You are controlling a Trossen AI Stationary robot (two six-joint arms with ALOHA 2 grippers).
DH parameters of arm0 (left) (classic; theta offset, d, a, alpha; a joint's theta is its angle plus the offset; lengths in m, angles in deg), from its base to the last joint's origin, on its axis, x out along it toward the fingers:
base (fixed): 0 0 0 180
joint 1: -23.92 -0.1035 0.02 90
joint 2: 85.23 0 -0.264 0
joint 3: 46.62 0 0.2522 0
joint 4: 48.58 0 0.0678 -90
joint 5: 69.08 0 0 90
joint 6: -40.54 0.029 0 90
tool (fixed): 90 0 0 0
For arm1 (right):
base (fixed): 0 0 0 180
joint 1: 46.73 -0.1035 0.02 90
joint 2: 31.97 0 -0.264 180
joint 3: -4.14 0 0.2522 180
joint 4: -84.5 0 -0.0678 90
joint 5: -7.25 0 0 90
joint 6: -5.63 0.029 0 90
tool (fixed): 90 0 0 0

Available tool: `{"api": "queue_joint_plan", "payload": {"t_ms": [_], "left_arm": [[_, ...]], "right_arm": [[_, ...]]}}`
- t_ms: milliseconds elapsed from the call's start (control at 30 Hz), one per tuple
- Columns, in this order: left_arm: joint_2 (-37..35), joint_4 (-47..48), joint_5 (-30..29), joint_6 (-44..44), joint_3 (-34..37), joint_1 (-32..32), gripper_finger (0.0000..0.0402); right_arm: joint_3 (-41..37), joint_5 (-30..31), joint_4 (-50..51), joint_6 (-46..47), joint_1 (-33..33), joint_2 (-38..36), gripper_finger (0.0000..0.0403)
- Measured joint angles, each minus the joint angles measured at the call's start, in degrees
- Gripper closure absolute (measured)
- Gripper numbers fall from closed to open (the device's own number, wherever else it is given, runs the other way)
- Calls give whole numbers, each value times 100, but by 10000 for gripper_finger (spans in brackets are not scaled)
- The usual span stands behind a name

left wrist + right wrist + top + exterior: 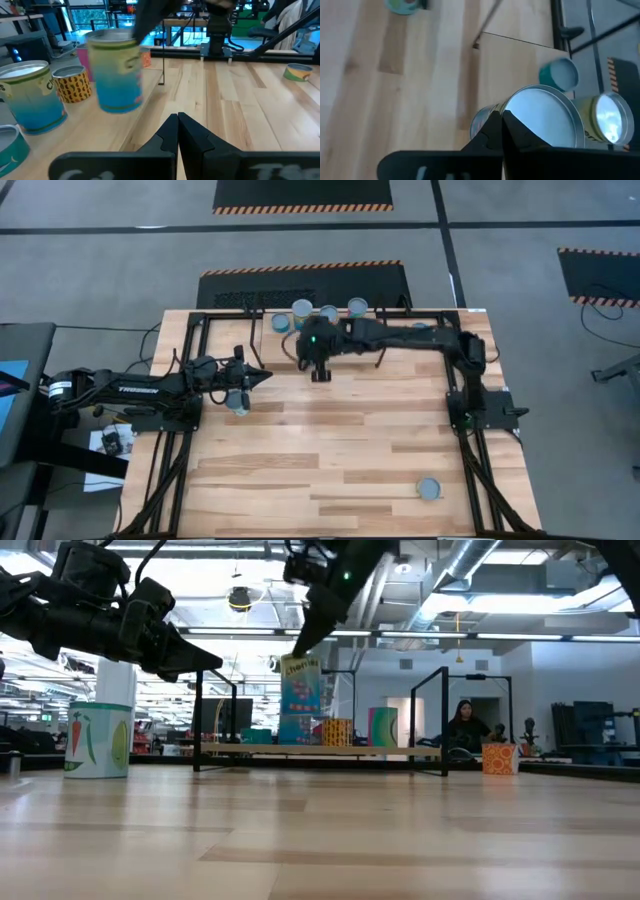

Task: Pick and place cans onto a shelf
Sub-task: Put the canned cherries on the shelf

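My right gripper [320, 372] over far table, jaws clamped on blue-label tin can [300, 700], lifted above light-wood shelf [320, 751]. Other silvery-topped cans [330, 311] on shelf behind. My left gripper [262, 377] at left, jaws together, empty.

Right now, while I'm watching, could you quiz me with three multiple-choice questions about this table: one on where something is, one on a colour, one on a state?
1. Where is the lone can? A: on the floor. B: by itself near the table's edge. C: in a gripper.
2. What colour is the table? A: light wood. B: black. C: white.
3. How are the fingers of the left gripper? A: wide open. B: shut on a can. C: shut, empty.

Answers:
1. B: the high view shows it standing alone on the wood.
2. A: pale planks show in every view.
3. C: its wrist view shows the fingers together with nothing between them.
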Motion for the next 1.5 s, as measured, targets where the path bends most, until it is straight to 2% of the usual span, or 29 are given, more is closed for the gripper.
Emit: {"api": "queue_joint_plan", "payload": {"t_ms": [300,467,667,1000,1500], "left_arm": [[0,-9,-184,50,0,-2,401],[0,-26,-201,72,0,-2,401],[0,-34,-197,70,0,-2,401],[0,-33,-201,68,0,-2,401],[1,-36,-199,26,2,0,401]], "right_arm": [[-42,-379,-292,-179,496,275,397],[-15,-488,-717,-283,586,252,397],[-20,-647,-755,-272,678,257,397],[-22,-713,-805,-198,770,258,397],[-9,-610,-1105,-284,721,793,397]]}}
